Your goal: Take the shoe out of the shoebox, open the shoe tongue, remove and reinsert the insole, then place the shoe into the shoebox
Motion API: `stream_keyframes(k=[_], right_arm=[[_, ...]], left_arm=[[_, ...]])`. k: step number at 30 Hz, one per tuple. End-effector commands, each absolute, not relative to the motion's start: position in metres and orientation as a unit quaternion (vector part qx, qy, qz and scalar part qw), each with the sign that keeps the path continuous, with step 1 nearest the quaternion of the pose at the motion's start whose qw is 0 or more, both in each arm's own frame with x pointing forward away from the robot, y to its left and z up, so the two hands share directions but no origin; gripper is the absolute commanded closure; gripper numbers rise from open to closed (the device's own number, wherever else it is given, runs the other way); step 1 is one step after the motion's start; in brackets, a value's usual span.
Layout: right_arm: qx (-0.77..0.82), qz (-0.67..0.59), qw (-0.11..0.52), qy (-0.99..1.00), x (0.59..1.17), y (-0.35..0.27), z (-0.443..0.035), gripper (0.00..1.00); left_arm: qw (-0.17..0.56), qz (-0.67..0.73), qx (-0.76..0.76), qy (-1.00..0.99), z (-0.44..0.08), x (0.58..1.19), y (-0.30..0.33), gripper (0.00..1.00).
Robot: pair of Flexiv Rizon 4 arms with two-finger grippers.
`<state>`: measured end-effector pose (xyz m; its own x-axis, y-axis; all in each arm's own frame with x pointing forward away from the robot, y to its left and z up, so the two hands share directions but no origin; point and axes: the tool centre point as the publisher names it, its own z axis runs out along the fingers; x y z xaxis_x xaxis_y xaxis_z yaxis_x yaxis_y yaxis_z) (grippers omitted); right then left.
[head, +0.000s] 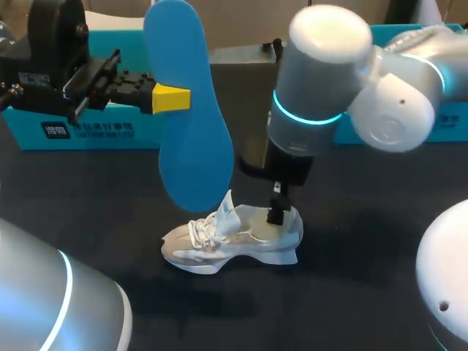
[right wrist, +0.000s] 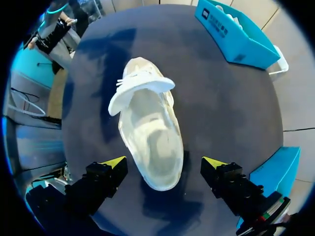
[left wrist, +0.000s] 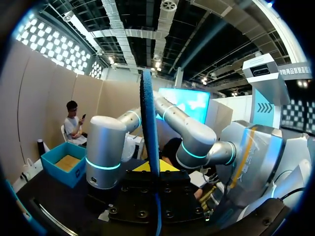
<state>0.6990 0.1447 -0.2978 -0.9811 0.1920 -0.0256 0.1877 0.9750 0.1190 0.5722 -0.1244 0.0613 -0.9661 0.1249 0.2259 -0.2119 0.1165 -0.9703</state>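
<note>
A white shoe (head: 234, 240) stands on the dark table, toe toward the left, tongue pulled up; from above, the right wrist view shows the shoe (right wrist: 150, 142) with its opening bare. My left gripper (head: 170, 98) is high at the upper left, shut on the blue insole (head: 191, 102), which hangs upright with its lower end just above the shoe's tongue. Edge-on, the insole (left wrist: 149, 132) stands between the left fingertips. My right gripper (right wrist: 165, 163) is open just above the shoe's heel, one finger on each side. In the head view the right gripper (head: 276, 212) is visible below its arm.
A blue shoebox (head: 88, 131) stands at the back left behind the left gripper, and another blue box (head: 446, 121) at the back right. In the right wrist view a blue box (right wrist: 236, 37) lies beyond the shoe's toe and a second blue box (right wrist: 278, 169) beside the right finger.
</note>
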Motion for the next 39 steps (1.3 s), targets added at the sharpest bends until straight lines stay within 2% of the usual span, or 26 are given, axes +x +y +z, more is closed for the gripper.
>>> stream_keyframes(k=[1, 11, 29, 30, 31, 34, 36, 38, 39], right_arm=[[0.088, -0.002, 0.014, 0.996, 0.713, 0.161, -0.297, 0.00], [0.071, -0.023, -0.003, 0.997, 0.723, 0.178, -0.329, 0.00], [0.072, -0.014, -0.008, 0.997, 0.716, 0.171, -0.364, 0.00], [0.072, -0.013, -0.010, 0.997, 0.715, 0.171, -0.365, 0.36], [0.072, -0.015, -0.015, 0.997, 0.715, 0.170, -0.366, 0.52], [0.070, -0.015, -0.027, 0.997, 0.715, 0.169, -0.372, 0.60], [0.070, -0.014, -0.030, 0.997, 0.714, 0.169, -0.374, 0.78], [0.071, -0.010, -0.031, 0.997, 0.713, 0.170, -0.375, 1.00], [0.071, -0.009, -0.032, 0.997, 0.712, 0.170, -0.375, 1.00]], left_arm=[[0.128, 0.663, 0.029, -0.737, 0.062, 0.574, -0.126, 1.00], [0.128, 0.663, 0.029, -0.737, 0.062, 0.574, -0.126, 1.00], [0.128, 0.663, 0.029, -0.737, 0.062, 0.574, -0.126, 1.00], [0.128, 0.663, 0.029, -0.737, 0.062, 0.574, -0.126, 1.00], [0.128, 0.663, 0.029, -0.737, 0.062, 0.574, -0.126, 1.00], [0.128, 0.663, 0.029, -0.737, 0.062, 0.574, -0.126, 1.00], [0.128, 0.663, 0.029, -0.737, 0.062, 0.574, -0.126, 1.00], [0.128, 0.663, 0.029, -0.737, 0.062, 0.574, -0.126, 1.00], [0.128, 0.663, 0.029, -0.737, 0.062, 0.574, -0.126, 1.00]])
